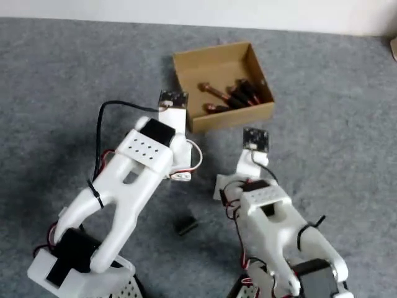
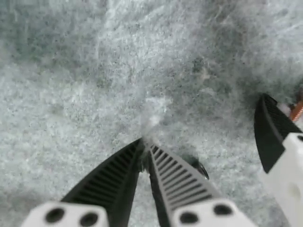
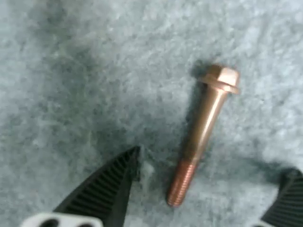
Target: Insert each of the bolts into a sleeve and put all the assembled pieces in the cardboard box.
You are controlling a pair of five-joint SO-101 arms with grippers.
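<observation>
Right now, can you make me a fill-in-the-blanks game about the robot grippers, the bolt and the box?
The right gripper, over the copper-coloured metal bolt, has its fingers ____. The left gripper has its fingers ____. The assembled pieces lie ____ the brown cardboard box.
Missing words: open; shut; inside.

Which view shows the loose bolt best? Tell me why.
Right wrist view: the whole bolt, head to thread, lies on the mat within the open right pincer. Left wrist view catches a copper sliver, perhaps it; in the high view the right arm covers it.
</observation>
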